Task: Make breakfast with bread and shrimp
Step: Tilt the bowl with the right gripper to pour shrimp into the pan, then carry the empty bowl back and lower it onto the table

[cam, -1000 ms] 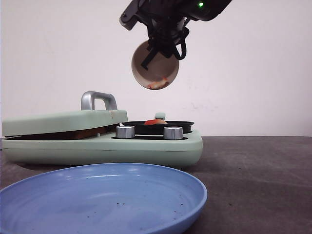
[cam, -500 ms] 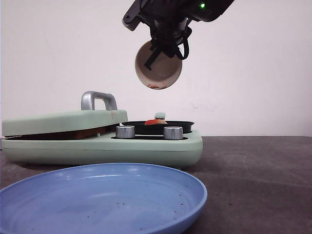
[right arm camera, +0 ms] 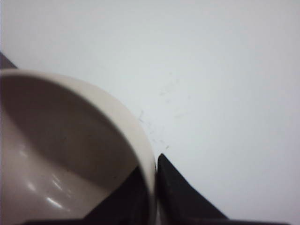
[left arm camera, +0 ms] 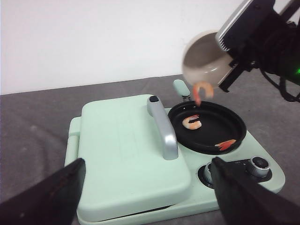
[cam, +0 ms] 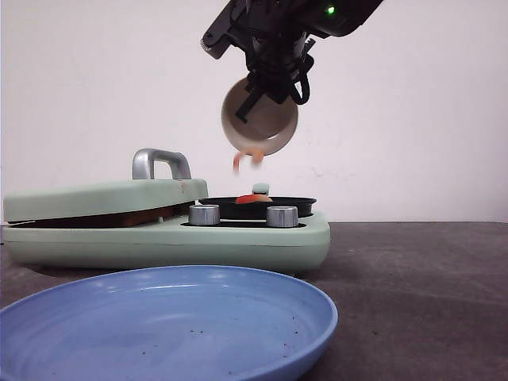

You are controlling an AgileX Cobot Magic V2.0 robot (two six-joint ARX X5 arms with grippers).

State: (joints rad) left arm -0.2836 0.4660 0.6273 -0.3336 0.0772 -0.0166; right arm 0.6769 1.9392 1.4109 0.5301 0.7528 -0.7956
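Note:
My right gripper is shut on the rim of a beige bowl, which it holds tipped above the black pan of a mint-green breakfast maker. One orange shrimp is in mid-air just below the bowl's lip, blurred in the front view. Another shrimp lies in the pan, beside a red piece. The right wrist view shows the fingers pinching the bowl's wall. My left gripper hangs open in front of the closed lid. The bread is hidden.
A large blue plate fills the near front of the table. Two silver knobs sit on the maker's front, and a silver handle rises from the lid. A white wall stands behind.
The bowl has tipped further and shifted slightly down. The shrimp that lay at its lower rim has slid out and is falling toward the pan.

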